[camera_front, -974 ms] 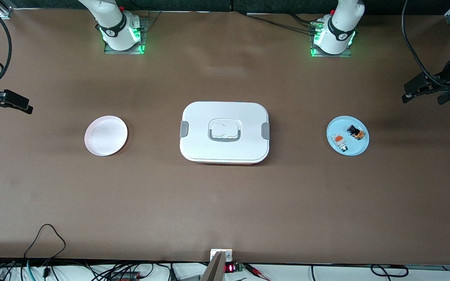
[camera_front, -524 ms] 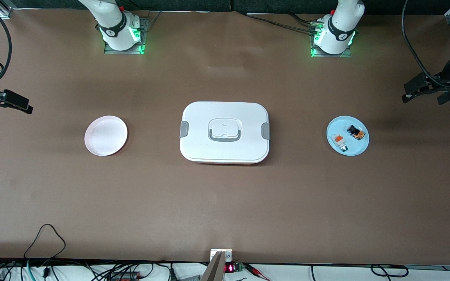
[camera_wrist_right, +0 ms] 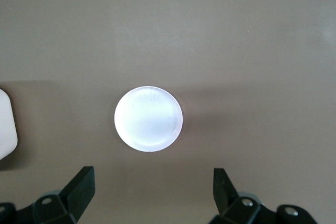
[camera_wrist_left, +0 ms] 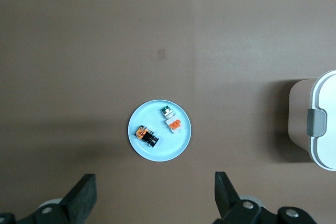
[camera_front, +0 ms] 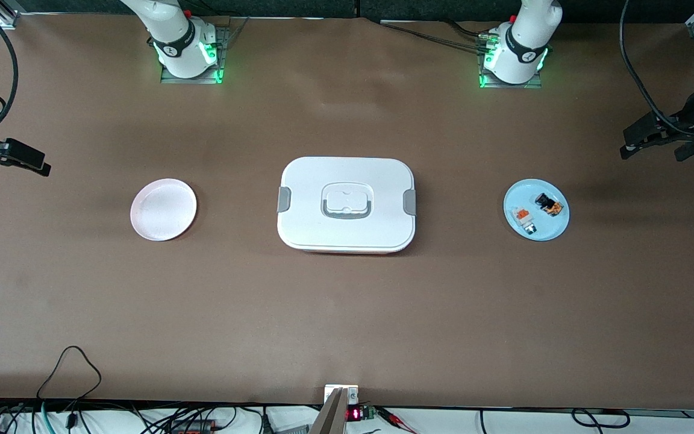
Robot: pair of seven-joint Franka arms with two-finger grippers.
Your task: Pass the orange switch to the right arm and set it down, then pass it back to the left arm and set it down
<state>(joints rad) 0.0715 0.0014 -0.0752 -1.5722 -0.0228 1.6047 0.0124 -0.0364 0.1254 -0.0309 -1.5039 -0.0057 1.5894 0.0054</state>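
Orange switch (camera_front: 549, 204) lies on the blue plate (camera_front: 555, 230) toward the left arm's end of the table, long axis slanted, black round end angled away from the front camera and toward the box (camera_front: 346, 205). White-and-grey component (camera_front: 525, 219) rests just beside it, nearer the front camera. Fine detail too small to read. Box sits mid-table between this plate and the white plate (camera_front: 163, 209). Left gripper (camera_wrist_left: 153, 199) hangs high over the blue plate, jaws spread wide, holding nothing. Right gripper (camera_wrist_right: 153, 195) likewise over the white plate; both fingers cut off at the frame edge.

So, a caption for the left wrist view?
Open left gripper high above light-blue round plate holding orange switch.
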